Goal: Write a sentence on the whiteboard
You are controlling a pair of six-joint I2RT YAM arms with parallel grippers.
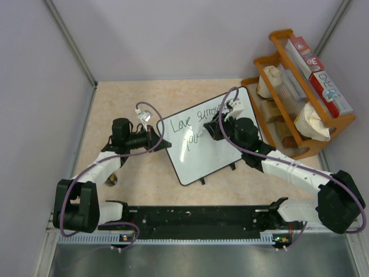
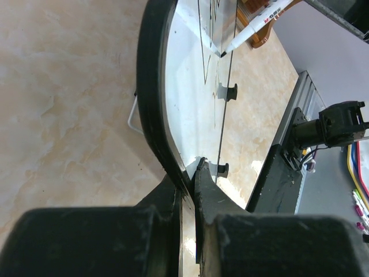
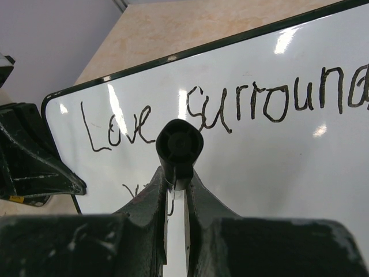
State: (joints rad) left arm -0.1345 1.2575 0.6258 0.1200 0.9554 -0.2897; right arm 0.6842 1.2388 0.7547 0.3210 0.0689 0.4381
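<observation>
Two words done, second line underway.
Left gripper (image 2: 190, 179) pinches whiteboard (image 1: 202, 158); right gripper (image 3: 177, 179) clamps marker (image 3: 179, 147), needing steady tip contact next.

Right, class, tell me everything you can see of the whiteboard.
The whiteboard is a glossy white rectangle with rounded corners, a thin black frame and two small black feet on its near long edge. It sits askew on the table. Black handwriting reads "Love surround", with a second line begun beneath. The left gripper clamps its left short edge; the marker in the right gripper has its tip at the face.
</observation>
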